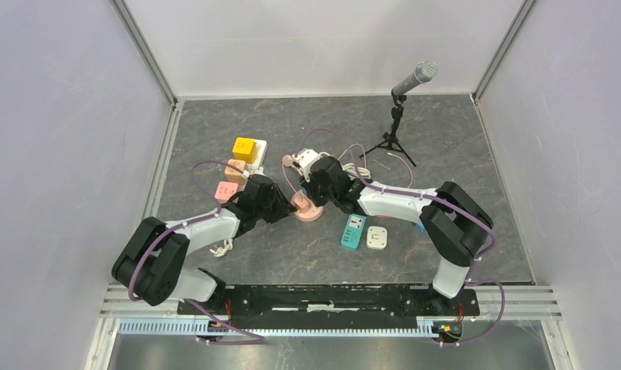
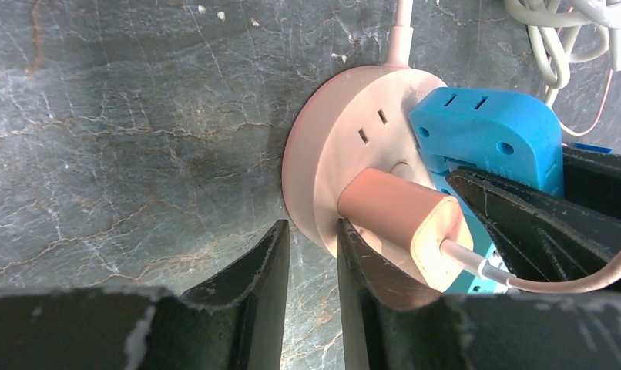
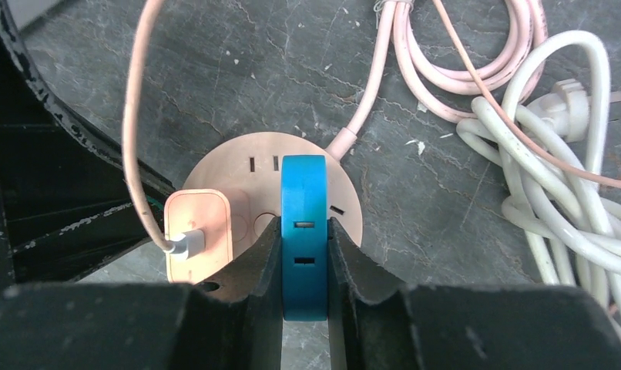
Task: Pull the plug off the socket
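Note:
A round pink socket (image 1: 310,210) lies on the grey stone table between both arms. Two plugs stand in it: a blue plug (image 3: 303,200) and a pink charger (image 3: 199,231) with a cable. My right gripper (image 3: 303,231) is shut on the blue plug's two flat sides, over the socket (image 3: 238,166). My left gripper (image 2: 311,231) is narrowly open at the socket's (image 2: 346,146) rim. Its right finger touches the rim below the pink charger (image 2: 404,220), and the socket's rim shows between its fingertips. The blue plug (image 2: 488,131) is on the socket's far side.
Yellow (image 1: 244,148), orange (image 1: 235,169) and pink (image 1: 226,191) adapters sit at the left. A teal power strip (image 1: 354,230) and a white socket (image 1: 377,237) lie near the front right. A microphone on a tripod (image 1: 404,100) stands behind. Coiled white cable (image 3: 554,177) lies right of the socket.

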### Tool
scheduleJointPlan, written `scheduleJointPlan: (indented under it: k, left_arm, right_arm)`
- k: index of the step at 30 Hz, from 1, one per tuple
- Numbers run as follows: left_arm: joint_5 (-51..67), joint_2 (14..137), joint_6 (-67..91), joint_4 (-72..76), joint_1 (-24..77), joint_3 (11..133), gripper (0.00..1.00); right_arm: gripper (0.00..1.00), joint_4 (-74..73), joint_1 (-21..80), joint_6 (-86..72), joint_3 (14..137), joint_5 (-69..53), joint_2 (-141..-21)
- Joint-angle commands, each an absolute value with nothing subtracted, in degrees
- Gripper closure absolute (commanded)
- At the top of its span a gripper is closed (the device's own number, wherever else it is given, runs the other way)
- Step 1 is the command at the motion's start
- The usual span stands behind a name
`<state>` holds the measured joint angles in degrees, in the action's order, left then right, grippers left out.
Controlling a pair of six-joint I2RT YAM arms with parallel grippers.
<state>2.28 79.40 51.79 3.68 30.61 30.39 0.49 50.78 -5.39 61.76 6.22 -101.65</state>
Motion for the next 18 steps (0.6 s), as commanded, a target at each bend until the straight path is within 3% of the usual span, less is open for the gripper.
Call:
scheduleJointPlan:
  k: [1, 7, 14, 18]
  left_arm:
    - [-1.98, 82.94, 49.32, -2.47, 30.76, 27.75, 0.65]
    - [-2.4, 82.77, 48.8, -2.89, 30.76, 27.29, 0.66]
    - [-2.46, 83.62, 48.52, -3.36, 30.76, 27.92, 0.66]
    - [-2.89, 83.67, 48.43, -3.85, 30.76, 27.61, 0.66]
  right_arm:
    - [1.0, 10.72, 47.85, -13.57, 62.21, -7.18, -98.68]
    - [1.0, 14.04, 45.78, -14.56, 60.67, -13.71, -100.49]
    - [1.0, 8.14, 49.19, -3.28, 61.1, 1.73, -101.93]
    - [1.0, 8.86, 47.36, -5.38, 60.19, -1.45, -100.44]
